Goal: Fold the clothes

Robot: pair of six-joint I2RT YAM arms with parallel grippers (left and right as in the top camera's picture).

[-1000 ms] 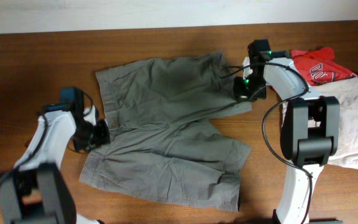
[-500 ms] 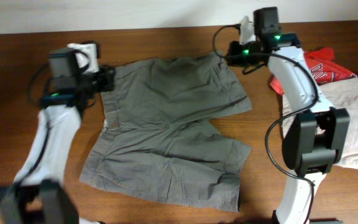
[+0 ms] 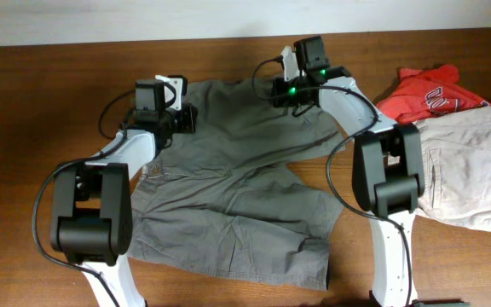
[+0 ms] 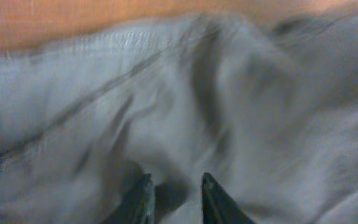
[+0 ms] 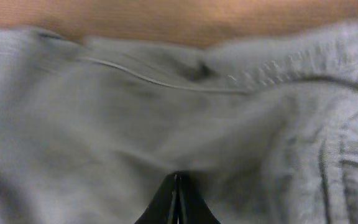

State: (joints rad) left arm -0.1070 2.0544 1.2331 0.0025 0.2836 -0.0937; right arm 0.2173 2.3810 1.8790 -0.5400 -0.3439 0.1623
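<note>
Shorts lie flat on the brown wooden table; left hand spread, right hand apparently pressed together.

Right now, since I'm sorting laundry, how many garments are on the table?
3: olive-grey shorts in the middle, red T-shirt far right, beige shorts beside it. More may hide underneath.

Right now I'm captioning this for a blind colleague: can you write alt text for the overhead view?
Wrinkled olive-grey shorts lie spread on a wooden table, with the left claw and right claw both over their far edge. A red T-shirt and beige shorts sit at the right.
</note>
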